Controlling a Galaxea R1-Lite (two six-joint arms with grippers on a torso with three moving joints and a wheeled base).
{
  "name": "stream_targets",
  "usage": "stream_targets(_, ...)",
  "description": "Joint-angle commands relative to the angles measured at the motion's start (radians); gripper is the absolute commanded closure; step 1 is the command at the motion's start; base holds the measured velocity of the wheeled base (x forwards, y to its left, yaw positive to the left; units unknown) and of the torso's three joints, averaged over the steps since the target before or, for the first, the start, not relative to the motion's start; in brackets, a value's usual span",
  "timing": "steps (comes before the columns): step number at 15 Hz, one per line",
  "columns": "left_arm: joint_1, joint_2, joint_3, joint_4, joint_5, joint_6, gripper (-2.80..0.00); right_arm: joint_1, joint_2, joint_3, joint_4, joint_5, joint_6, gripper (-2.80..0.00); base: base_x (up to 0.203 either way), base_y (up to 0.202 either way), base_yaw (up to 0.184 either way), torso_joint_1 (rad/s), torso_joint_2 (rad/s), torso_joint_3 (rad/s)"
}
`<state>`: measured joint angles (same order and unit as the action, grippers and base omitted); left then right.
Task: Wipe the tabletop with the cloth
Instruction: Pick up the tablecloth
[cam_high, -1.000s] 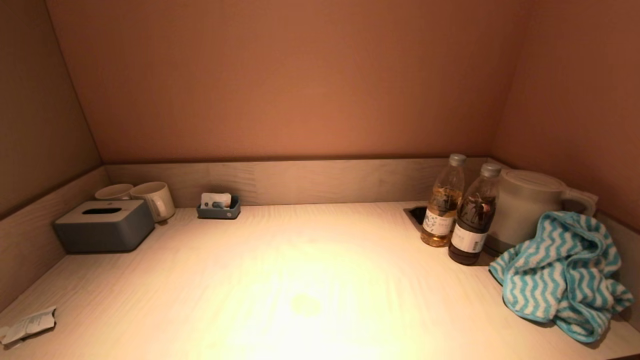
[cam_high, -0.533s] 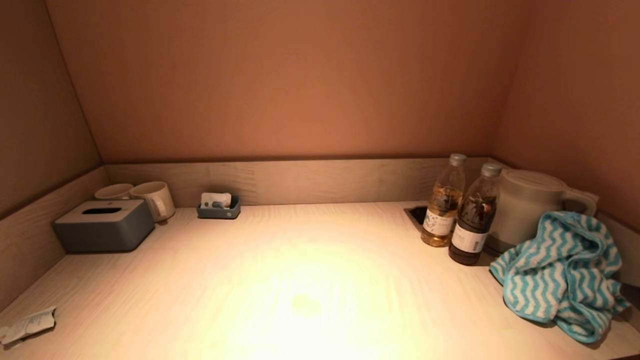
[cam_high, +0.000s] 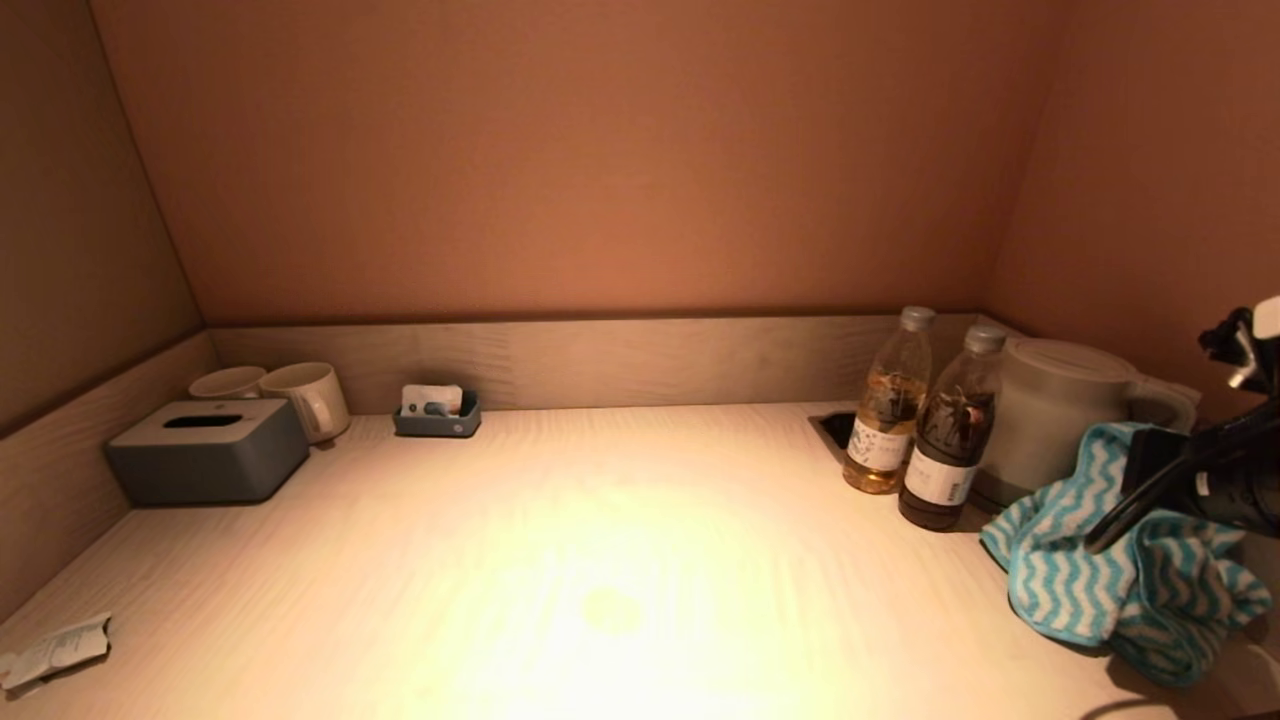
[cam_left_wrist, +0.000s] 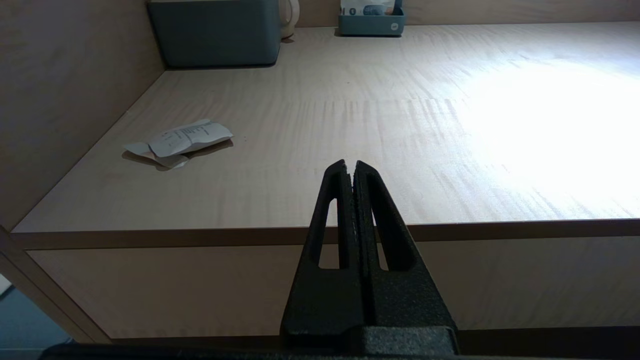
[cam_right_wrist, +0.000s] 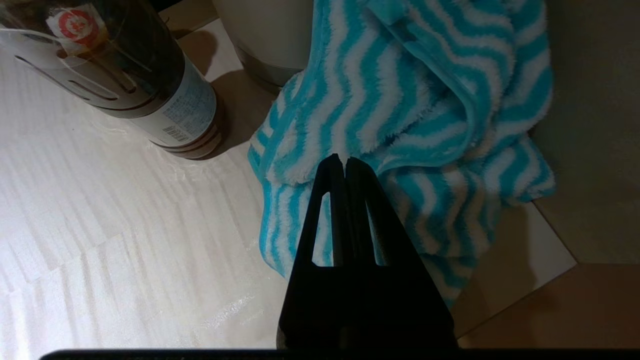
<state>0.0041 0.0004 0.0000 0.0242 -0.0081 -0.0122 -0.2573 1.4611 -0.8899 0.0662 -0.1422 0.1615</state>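
Right gripper (cam_right_wrist: 345, 162), clenched empty, hovers seemingly just above the cloth (cam_right_wrist: 400, 115) near the tabletop's (cam_high: 560, 560) right edge.

On the tabletop (cam_high: 620, 520), the tissue box (cam_high: 208, 449) sits at the far left, two mugs (cam_high: 290, 393) just behind it against the back ledge, a small tray (cam_high: 437, 412) to their right. A crumpled paper (cam_high: 55, 650) lies at the near left edge. At the far right stand two bottles (cam_high: 915, 420) side by side, the kettle (cam_high: 1050, 415) just right of them — the cloth (cam_high: 1120, 580) heaped before it, under the right gripper (cam_high: 1105, 540). The left gripper (cam_left_wrist: 354, 167) hangs before the table's front edge.
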Motion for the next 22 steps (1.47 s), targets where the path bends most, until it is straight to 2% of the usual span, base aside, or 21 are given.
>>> stream_targets(1,0.0,0.0,0.0,0.0,0.0,0.0,0.0,-0.016,0.068,-0.02,0.001,0.041,0.0,0.0,0.0,0.0,0.0,0.0,0.0,0.0)
stream_targets(7,0.0,0.0,0.0,0.0,-0.001,0.0,0.0,-0.016,0.126,-0.023,0.001,0.041,-0.014,0.0,0.0,0.0,0.0,0.0,0.0,0.0)
stream_targets(8,0.0,0.0,0.0,0.0,0.0,0.0,0.0,-0.017,0.131,-0.024,0.0,0.041,-0.014,-2.08,0.0,0.0,0.0,0.0,0.0,0.0)
stream_targets(9,0.0,0.0,0.0,0.0,0.0,0.0,0.0,-0.021,0.144,-0.033,-0.002,0.041,-0.014,-2.8,0.0,0.0,0.0,0.0,0.0,0.0)
stream_targets(15,0.0,0.0,0.0,0.0,0.0,0.0,0.0,-0.031,0.22,-0.072,-0.01,0.038,-0.014,-2.8,0.0,0.0,0.0,0.0,0.0,0.0)
stream_targets(22,0.0,0.0,0.0,0.0,0.0,0.0,0.0,-0.081,0.333,-0.079,-0.011,0.036,-0.006,-2.8,0.0,0.0,0.0,0.0,0.0,0.0)
